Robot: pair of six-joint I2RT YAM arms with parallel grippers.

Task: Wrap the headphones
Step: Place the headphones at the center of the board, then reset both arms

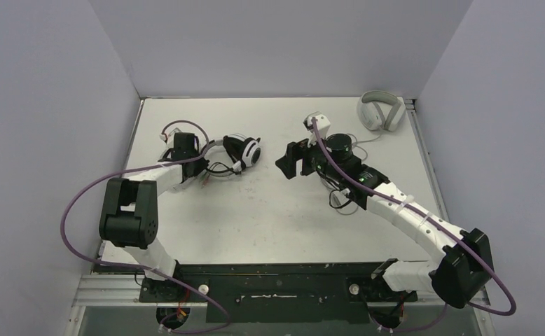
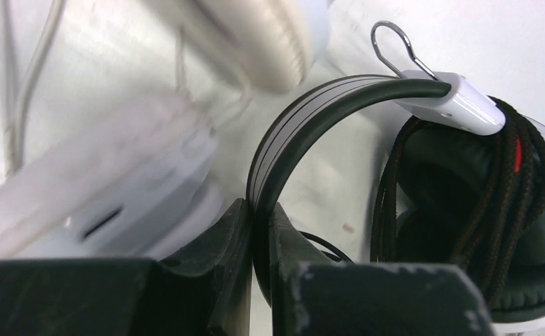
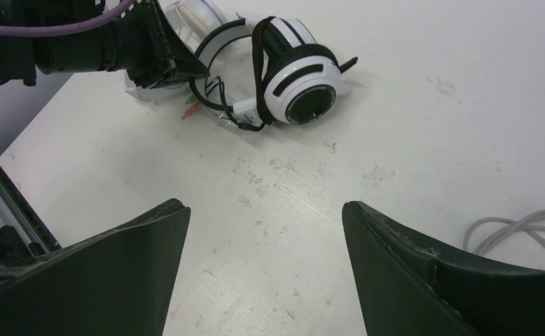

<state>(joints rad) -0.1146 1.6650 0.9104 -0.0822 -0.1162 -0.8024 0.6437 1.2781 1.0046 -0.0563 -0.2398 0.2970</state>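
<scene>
While the left claw (image 2: 259,234) is pinching the thin black headband of the large black-and-white plastic headset (image 3: 299,80), its dark fingers (image 2: 228,245) are pressing flat against both sides of the band. That headset is lying on the white worktop (image 1: 270,224) at the far left, its round cups pointing toward the middle. Its black braided cable (image 2: 497,189) is running in several loops over the padded black ear cushion, and more of it is trailing loose on the worktop just beside the band. The small all-white on-ear pair (image 2: 115,175) is sitting right behind the pinched band, close to the left claw and blurred in the left wrist view. The right claw (image 3: 264,210) is hanging spread wide above bare worktop, holding nothing, well apart from the headset. A light grey over-ear pair (image 1: 380,112) is resting in the far right corner.
</scene>
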